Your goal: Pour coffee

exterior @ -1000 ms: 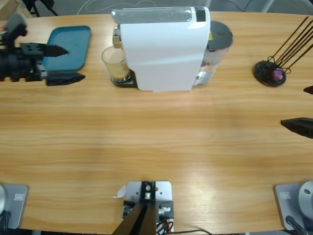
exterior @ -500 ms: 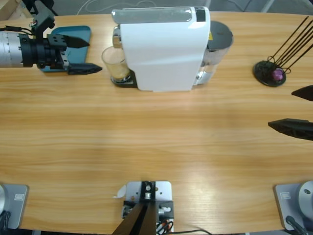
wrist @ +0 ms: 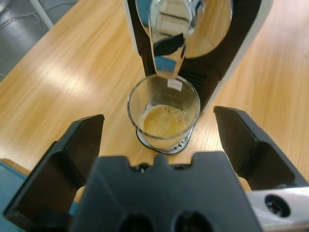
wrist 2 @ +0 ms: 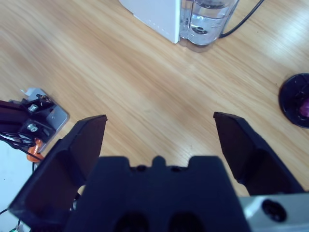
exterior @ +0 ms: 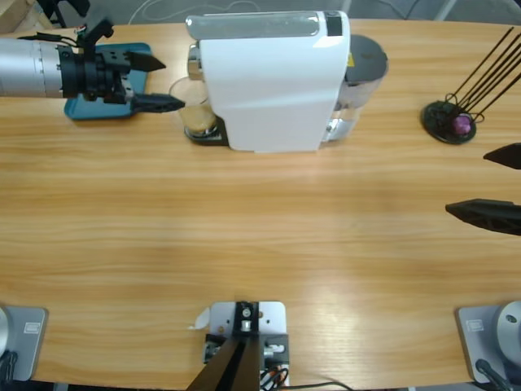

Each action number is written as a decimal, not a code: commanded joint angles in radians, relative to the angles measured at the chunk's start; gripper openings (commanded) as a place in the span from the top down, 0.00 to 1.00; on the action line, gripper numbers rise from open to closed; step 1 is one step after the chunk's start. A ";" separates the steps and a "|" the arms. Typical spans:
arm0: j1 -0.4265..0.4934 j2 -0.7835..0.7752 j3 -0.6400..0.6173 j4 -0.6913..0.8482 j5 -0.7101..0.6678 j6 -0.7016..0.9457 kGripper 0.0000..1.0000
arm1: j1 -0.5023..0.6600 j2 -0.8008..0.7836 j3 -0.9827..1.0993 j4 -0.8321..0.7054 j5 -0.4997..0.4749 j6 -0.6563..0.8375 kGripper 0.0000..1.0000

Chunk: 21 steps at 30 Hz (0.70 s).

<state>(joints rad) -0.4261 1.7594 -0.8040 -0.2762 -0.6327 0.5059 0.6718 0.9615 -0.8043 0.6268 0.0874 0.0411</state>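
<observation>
A small clear tumbler stands on the drip tray under the spout of the white coffee machine. A shallow layer of tan coffee lies in its bottom. In the high view the tumbler is at the machine's left side. My left gripper comes in from the left, open, its jaw tips just short of the glass and not touching it. In the left wrist view the left gripper frames the glass between its jaws. My right gripper is open at the table's right edge, holding nothing.
A teal tray lies at the back left under the left arm. A black capsule holder with a purple capsule and thin black rods stands at the back right. The machine's clear water tank and its cable show in the right wrist view.
My left gripper has moved right, from over the teal tray up to the tumbler. The right gripper came in slightly from the right edge.
</observation>
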 commanded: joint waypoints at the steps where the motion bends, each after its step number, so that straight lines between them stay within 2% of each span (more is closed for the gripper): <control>1: -0.010 0.061 0.009 -0.011 -0.035 0.025 0.00 | 0.011 0.033 -0.006 0.007 0.014 -0.018 0.01; 21: -0.040 0.135 -0.028 -0.012 -0.022 0.060 0.01 | 0.011 0.051 -0.010 0.008 0.014 -0.018 0.01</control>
<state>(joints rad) -0.4552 1.8276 -0.8185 -0.2779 -0.6527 0.5546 0.6718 0.9680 -0.8049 0.6268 0.0879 0.0409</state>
